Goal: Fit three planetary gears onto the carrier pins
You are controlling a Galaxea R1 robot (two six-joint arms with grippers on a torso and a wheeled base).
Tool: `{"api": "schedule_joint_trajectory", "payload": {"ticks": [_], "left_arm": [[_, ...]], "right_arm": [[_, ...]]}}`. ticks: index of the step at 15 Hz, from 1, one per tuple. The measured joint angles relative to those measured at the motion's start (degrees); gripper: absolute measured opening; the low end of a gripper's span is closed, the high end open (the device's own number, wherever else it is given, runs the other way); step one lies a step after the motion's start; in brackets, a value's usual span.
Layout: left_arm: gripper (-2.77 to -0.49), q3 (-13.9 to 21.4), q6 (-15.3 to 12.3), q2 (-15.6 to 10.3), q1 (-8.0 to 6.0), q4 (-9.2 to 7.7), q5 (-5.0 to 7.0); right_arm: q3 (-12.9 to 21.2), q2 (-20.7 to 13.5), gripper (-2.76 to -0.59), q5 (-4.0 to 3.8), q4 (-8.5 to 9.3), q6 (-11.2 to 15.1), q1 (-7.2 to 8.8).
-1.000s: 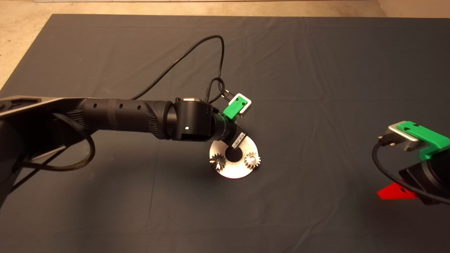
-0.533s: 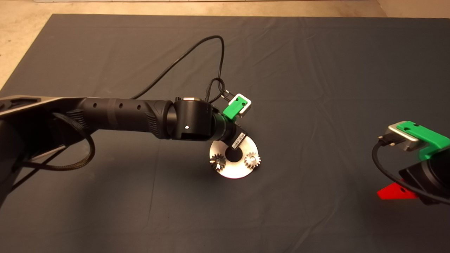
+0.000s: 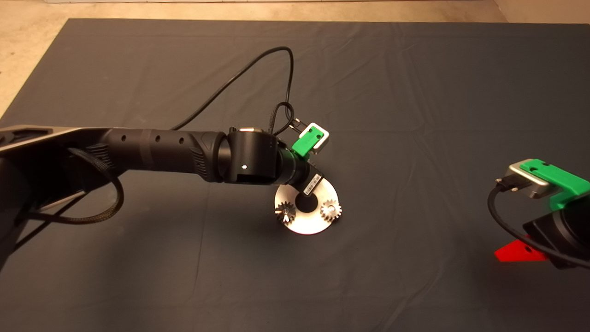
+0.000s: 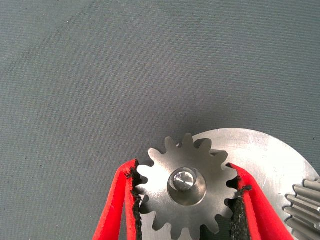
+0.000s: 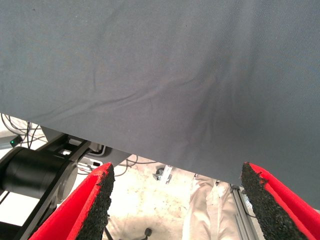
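The silver disc (image 3: 306,226) lies mid-mat. Two planetary gears (image 3: 285,212) (image 3: 331,210) sit on its carrier pins at its near left and right. My left arm reaches over the disc's far side and hides its gripper from above. In the left wrist view, the left gripper (image 4: 181,165) is shut on a third planetary gear (image 4: 165,200), pads touching its teeth on both sides. A carrier pin (image 4: 184,179) shows through its bore, over the disc (image 4: 270,160). Another gear (image 4: 306,206) shows at the edge. My right gripper (image 5: 177,167) waits open at the mat's right side.
A black cable (image 3: 258,64) loops from the left wrist over the far mat. Bare floor (image 3: 27,50) shows past the mat's far left corner. In the right wrist view, the mat edge, a black robot part (image 5: 35,172) and a person's leg (image 5: 200,210) appear.
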Motion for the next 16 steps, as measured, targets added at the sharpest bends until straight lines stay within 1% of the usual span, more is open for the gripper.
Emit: {"api": "schedule_joint_trajectory", "payload": {"ticks": [2, 3, 4, 16], "left_arm": [[-2.50, 0.00, 0.90, -0.46, 0.00, -0.54, -0.42], [-2.50, 0.02, 1.33, -0.60, 0.05, -1.10, -0.59], [-2.50, 0.02, 1.33, -0.57, 0.02, -1.24, -0.59], [-2.50, 0.00, 1.34, -0.46, 0.02, -1.27, -0.56]], "right_arm": [[-0.02, 0.00, -1.49, 0.00, 0.00, 0.00, 0.00], [-0.02, 0.00, -1.49, 0.00, 0.00, 0.00, 0.00], [-0.02, 0.00, -1.49, 0.00, 0.00, 0.00, 0.00], [-0.10, 0.00, -1.49, 0.00, 0.00, 0.00, 0.00]]}}
